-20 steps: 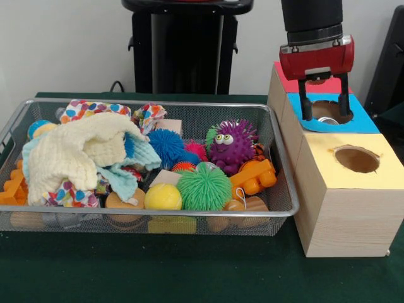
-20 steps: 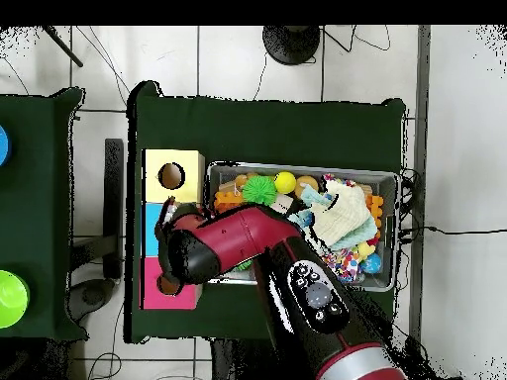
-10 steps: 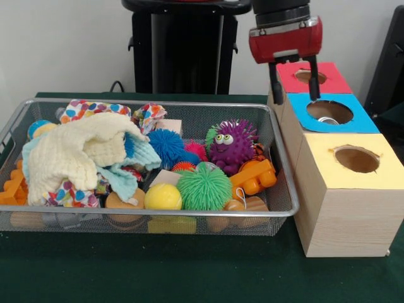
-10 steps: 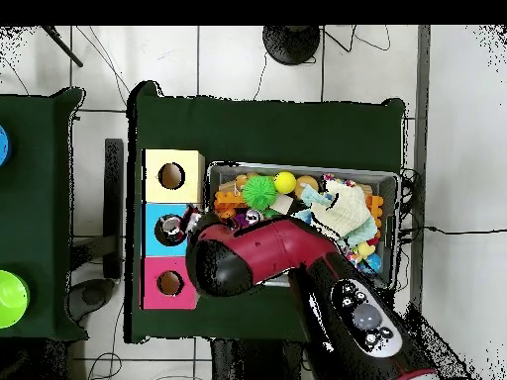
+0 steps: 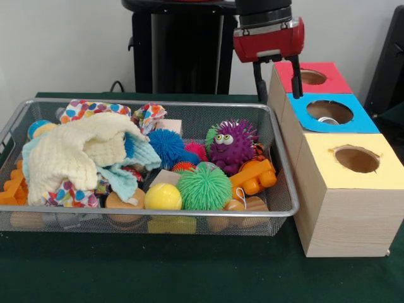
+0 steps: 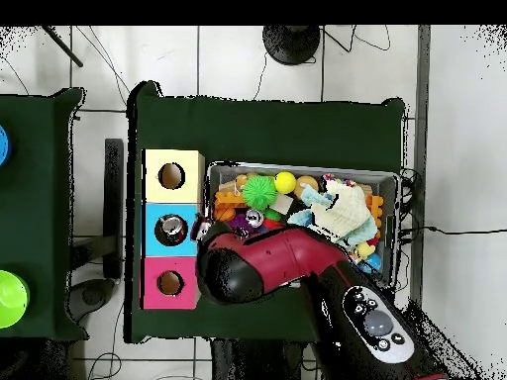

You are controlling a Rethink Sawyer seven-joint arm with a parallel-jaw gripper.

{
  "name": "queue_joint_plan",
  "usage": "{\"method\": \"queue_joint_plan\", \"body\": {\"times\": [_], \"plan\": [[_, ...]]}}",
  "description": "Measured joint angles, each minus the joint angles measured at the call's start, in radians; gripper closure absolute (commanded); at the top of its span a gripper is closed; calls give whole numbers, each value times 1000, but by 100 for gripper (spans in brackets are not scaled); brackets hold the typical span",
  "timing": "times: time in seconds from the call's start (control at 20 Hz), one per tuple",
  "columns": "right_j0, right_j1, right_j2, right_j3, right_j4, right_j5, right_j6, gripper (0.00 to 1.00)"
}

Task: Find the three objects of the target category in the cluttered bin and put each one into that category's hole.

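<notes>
My gripper (image 5: 276, 87) hangs open and empty above the far right corner of the wire bin (image 5: 189, 103), just left of the wooden box's red top (image 5: 328, 84). Beside the red hole (image 5: 312, 77) come the blue hole (image 5: 330, 112), with something silvery inside, and the yellow hole (image 5: 356, 159). In the bin lie a purple fuzzy ball with eyes (image 5: 231, 144), a green spiky ball (image 5: 204, 187), a blue spiky ball (image 5: 166, 145), a yellow ball (image 5: 163, 197) and an orange toy (image 5: 254, 177). In the overhead view my arm (image 6: 257, 262) hides the gripper.
A cream cloth (image 5: 76, 154) and a polka-dotted cloth (image 5: 82, 108) cover the bin's left half, hiding what lies beneath. Wooden blocks sit along the bin's front. From above, the box (image 6: 171, 229) stands left of the bin (image 6: 396, 178); a black pedestal (image 5: 183, 50) stands behind.
The gripper has left its place over the blue hole, risen a little and moved left toward the bin's far right corner. It stays open and empty.
</notes>
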Motion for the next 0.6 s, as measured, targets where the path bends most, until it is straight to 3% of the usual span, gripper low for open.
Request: {"method": "queue_joint_plan", "body": {"times": [0.6], "plan": [[49,0,0,1,-10,3,0,0]]}}
